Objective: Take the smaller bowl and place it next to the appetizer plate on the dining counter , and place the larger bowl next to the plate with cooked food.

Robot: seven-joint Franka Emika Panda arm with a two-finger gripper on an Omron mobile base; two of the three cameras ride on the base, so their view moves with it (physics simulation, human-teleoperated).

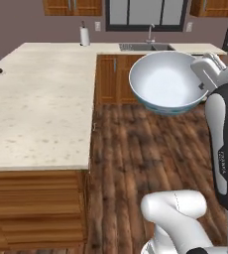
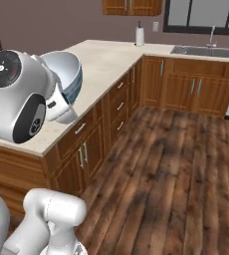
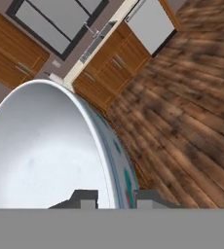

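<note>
We see our gripper [image 3: 116,199] pinching the rim of the larger bowl [image 1: 168,82], carried tilted above the wood floor [image 1: 136,158], the dining counter [image 1: 36,104] beyond; such a thin rim hold could slip

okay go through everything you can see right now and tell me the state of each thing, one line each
Larger bowl: lifted off any surface, tilted, empty, held by its rim.
Gripper: shut on the bowl's rim, one finger inside, one outside.
Counter: a small dark item at its far left edge.
Cabinet doors: closed.
</note>
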